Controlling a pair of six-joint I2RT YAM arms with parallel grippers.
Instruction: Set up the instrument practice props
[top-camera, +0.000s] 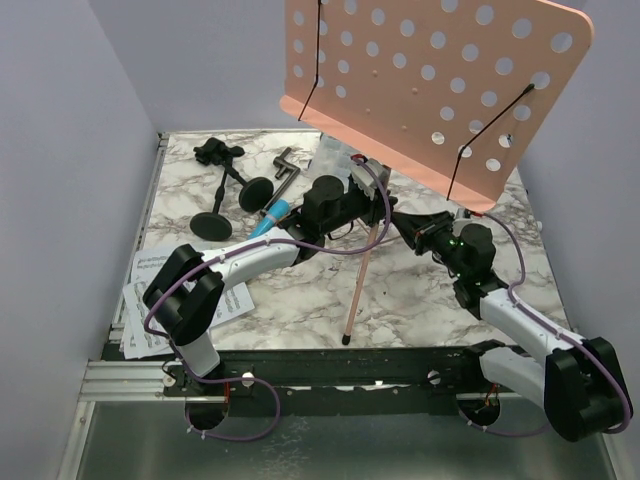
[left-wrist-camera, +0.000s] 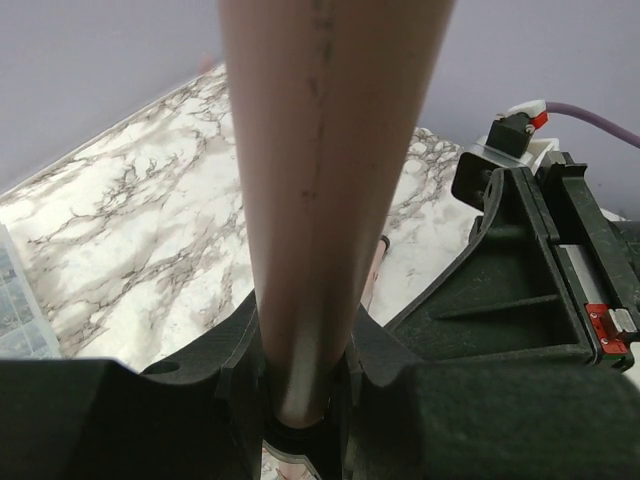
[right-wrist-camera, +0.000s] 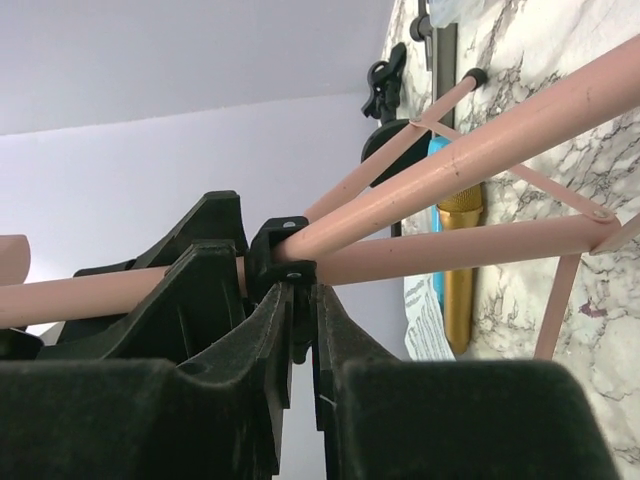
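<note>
Top external view: you see the pink music rack (top-camera: 430, 90) standing at about 1 o'clock on the counter (top-camera: 300, 300). Its perforated panel leans toward the camera, and one rose-gold leg (top-camera: 358, 285) reaches down to 6 o'clock. The left gripper (top-camera: 350, 190) sits at mid-counter under the panel, with the right gripper (top-camera: 425, 232) near it at its 3 o'clock. Two black poles (top-camera: 225, 195) lie at 10 o'clock with a blue microphone (top-camera: 275, 213) just beside them. The white music pages (top-camera: 150, 295) lie at 8 o'clock.

Left wrist view: your left jaws are clenched around the rack's stem (left-wrist-camera: 330, 150).

Right wrist view: your right jaws stand nearly together just under the black collar (right-wrist-camera: 280, 250) where the legs meet. You cannot tell whether they pinch it. A gold microphone (right-wrist-camera: 460, 270) lies on the counter at 3 o'clock.
</note>
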